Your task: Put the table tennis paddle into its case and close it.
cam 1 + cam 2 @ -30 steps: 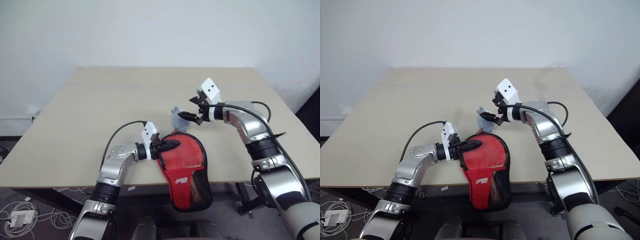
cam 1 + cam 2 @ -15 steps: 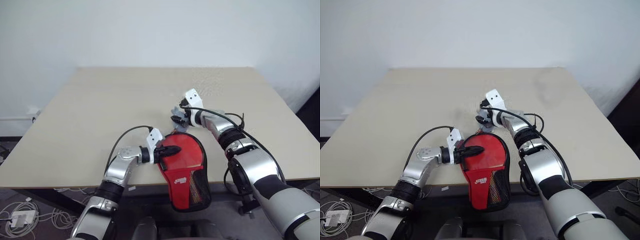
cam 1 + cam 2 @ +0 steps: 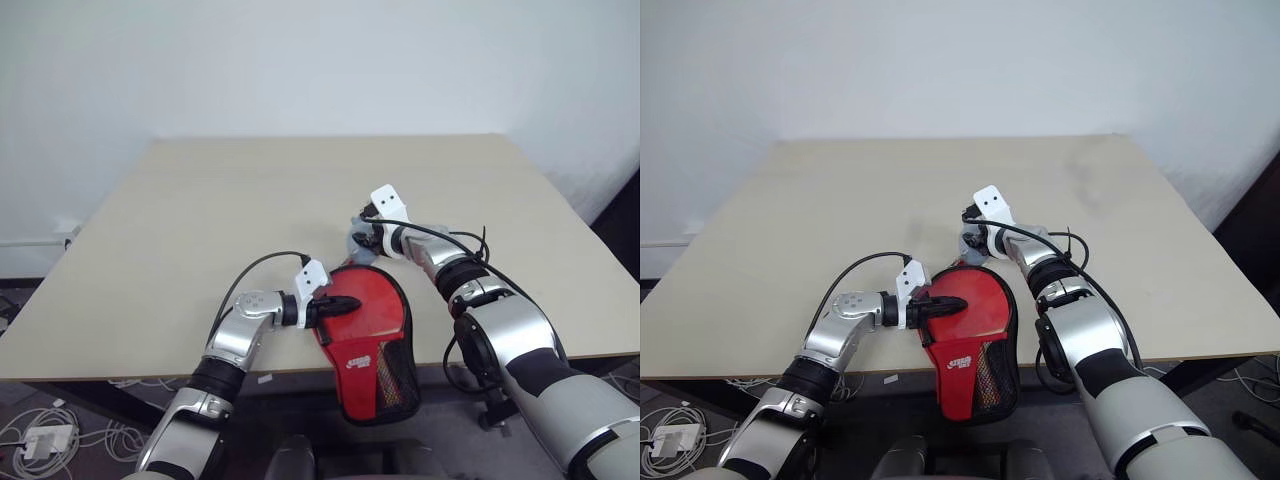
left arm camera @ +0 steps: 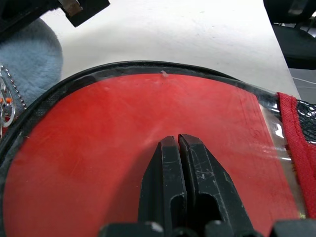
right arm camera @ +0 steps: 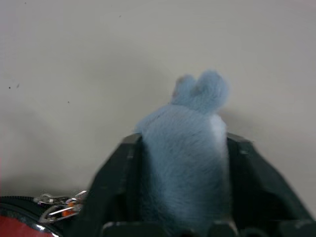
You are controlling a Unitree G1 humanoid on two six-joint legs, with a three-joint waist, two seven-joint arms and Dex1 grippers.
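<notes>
Case point(image 3: 368, 335) on table edge, right gripper point(image 5: 185, 197) clasping blue fluff point(image 5: 185, 148)

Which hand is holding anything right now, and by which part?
The right hand grips the pale blue fluffy charm by its body. The left hand is shut, pressing on the case, holding nothing.

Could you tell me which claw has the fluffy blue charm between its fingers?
The right claw: the blue charm sits between its fingers; the left claw is shut over the case.
</notes>
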